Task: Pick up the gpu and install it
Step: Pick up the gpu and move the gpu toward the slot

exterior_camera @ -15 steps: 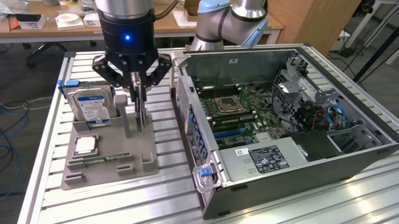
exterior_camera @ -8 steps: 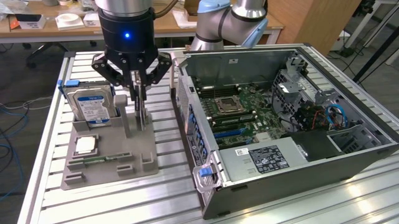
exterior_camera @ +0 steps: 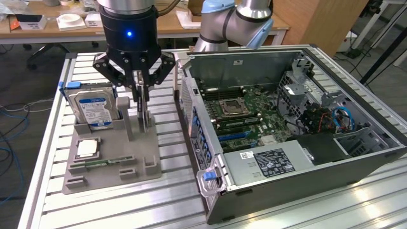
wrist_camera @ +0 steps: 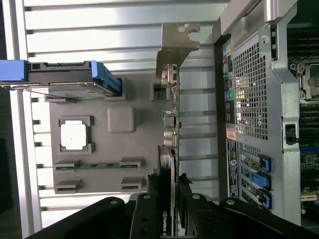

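The robot arm's claw (exterior_camera: 141, 89) pinches the gpu (exterior_camera: 146, 118) between its two fingers, one on each flat face near the top edge, a hold that should keep the card upright. The gpu stands on edge at a slot of the grey parts holder (exterior_camera: 114, 169), silver end bracket (wrist_camera: 175, 47) at one end. Whether it sits in the slot or just clear of it cannot be told. The holder also props a hard drive (exterior_camera: 94, 107) upright and cradles a processor chip (exterior_camera: 87, 148) flat in a recess and a memory stick (exterior_camera: 105, 162) on its long edge in slotted supports, each open to a grab from above. Just beside the holder on the slatted worktop (exterior_camera: 159, 205) lies the open computer case (exterior_camera: 286, 157), its motherboard (exterior_camera: 251, 112) facing up, apparently to receive the card.
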Robot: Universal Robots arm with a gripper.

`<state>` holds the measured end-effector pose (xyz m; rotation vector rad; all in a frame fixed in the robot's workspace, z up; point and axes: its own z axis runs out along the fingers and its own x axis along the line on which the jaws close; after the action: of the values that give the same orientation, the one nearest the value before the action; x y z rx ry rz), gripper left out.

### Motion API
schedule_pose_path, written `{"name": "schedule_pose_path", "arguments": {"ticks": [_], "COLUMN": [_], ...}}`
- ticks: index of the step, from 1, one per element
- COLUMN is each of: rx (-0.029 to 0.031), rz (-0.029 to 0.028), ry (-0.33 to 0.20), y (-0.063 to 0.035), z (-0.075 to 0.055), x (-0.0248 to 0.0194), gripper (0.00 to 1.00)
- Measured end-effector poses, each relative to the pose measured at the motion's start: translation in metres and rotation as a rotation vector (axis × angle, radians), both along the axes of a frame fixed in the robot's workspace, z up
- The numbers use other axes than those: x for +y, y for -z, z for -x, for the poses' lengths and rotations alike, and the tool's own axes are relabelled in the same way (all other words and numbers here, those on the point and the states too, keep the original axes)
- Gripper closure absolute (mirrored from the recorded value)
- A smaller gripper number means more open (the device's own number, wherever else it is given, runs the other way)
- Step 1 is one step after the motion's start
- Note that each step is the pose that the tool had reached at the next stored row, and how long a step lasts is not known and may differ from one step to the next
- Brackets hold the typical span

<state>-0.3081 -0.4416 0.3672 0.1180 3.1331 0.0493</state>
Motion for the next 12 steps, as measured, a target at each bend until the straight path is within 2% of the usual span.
{"name": "schedule_pose_path", "arguments": {"ticks": [12], "rx": [0.0001], "rz": [0.0001], "ry": [0.000], "y": [-0.0057], "z": [0.0000], "x": [0.0000], "gripper": [0.74]}}
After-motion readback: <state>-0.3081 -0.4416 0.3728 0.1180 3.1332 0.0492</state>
